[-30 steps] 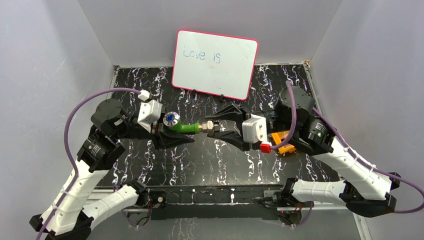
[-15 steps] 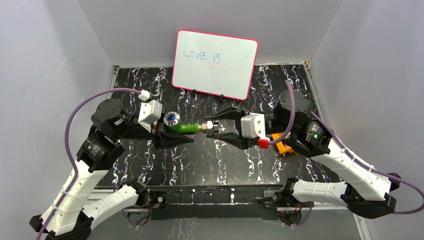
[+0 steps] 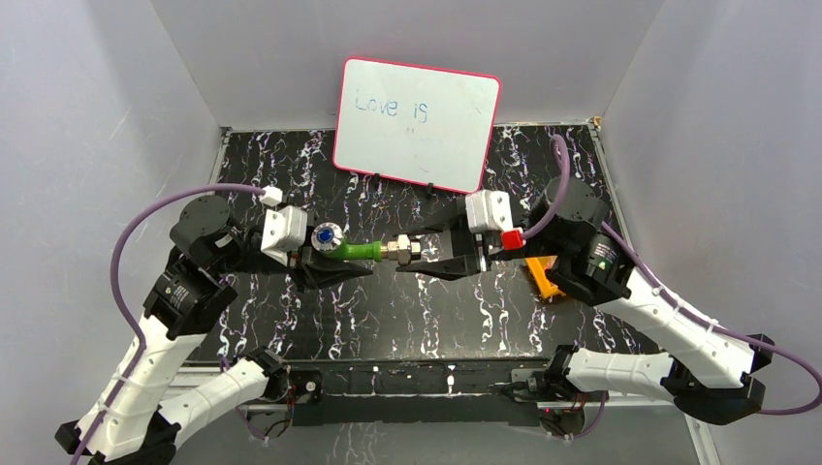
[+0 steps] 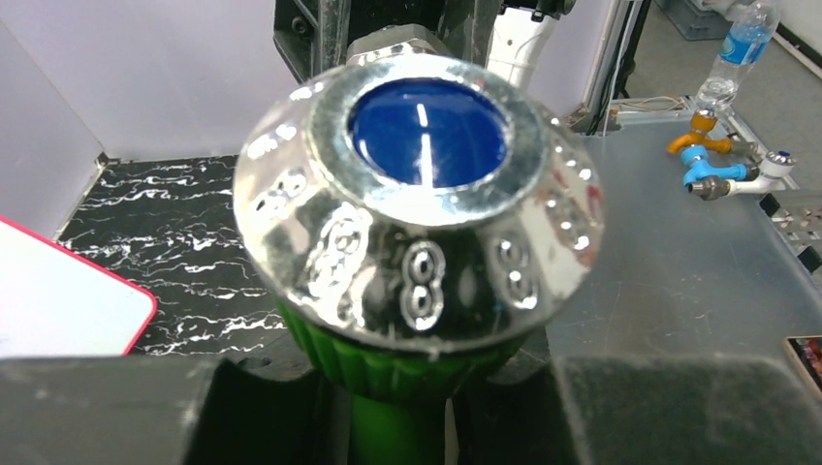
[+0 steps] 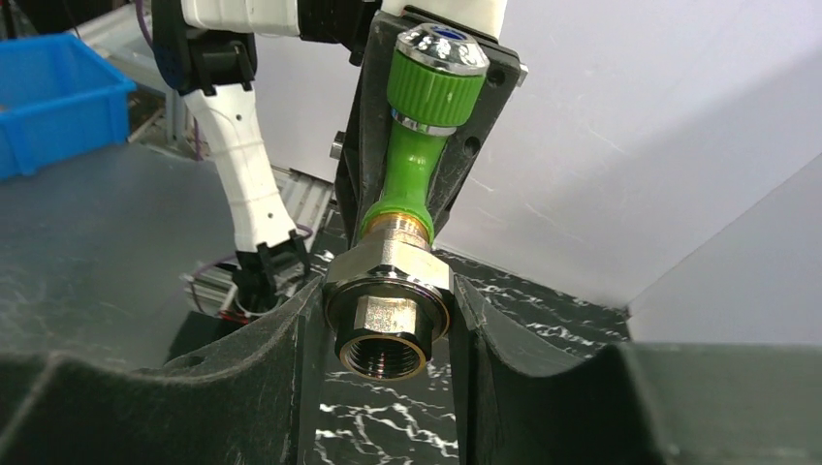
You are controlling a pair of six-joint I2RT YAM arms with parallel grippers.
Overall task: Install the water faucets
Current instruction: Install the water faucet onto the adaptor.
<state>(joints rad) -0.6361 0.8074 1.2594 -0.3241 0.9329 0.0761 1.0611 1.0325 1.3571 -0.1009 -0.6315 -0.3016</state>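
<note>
Green tap (image 3: 351,249) sat clamped in my left claw (image 3: 334,257); my right claw (image 3: 424,254) pinched its metal fitting (image 5: 390,302). Threading step, I judged: next, twist it on squarely

Glossy green plastic tap (image 5: 405,174), mirror-bright chrome knob (image 4: 417,223), brassy metal fitting (image 5: 388,305).
</note>
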